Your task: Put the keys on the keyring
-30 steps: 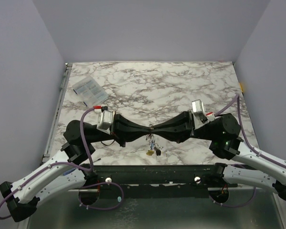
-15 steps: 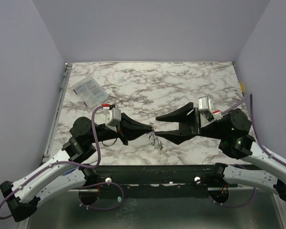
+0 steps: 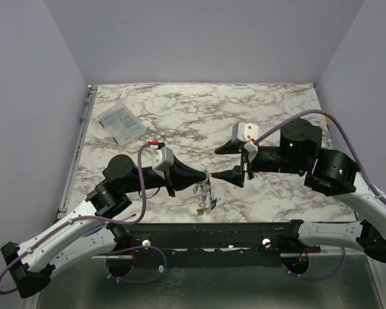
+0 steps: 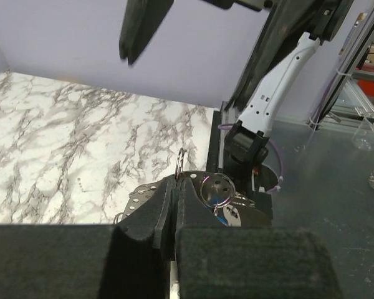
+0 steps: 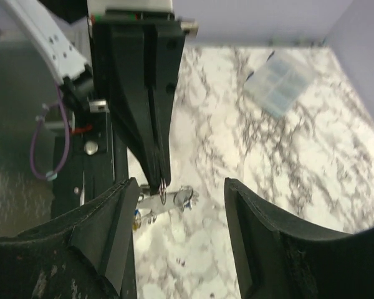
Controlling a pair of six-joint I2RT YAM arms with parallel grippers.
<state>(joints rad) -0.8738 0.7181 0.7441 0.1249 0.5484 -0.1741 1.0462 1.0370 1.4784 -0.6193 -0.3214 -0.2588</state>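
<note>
Left gripper [image 3: 203,176] pinched shut on keyring [image 4: 181,163], keys [image 3: 206,201] dangling beneath keyring; right gripper [image 3: 216,163] agape just beside keyring. Clear packet [image 3: 121,123] well apart, contents indistinct.

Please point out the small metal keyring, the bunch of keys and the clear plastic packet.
Small silver metal keyring [image 4: 180,163], left wrist view, on its upright loop.
Bunch of small metal keys [image 3: 207,196], top external view, middle of the hanging cluster.
Clear plastic packet [image 3: 121,123], top external view, its centre.
</note>
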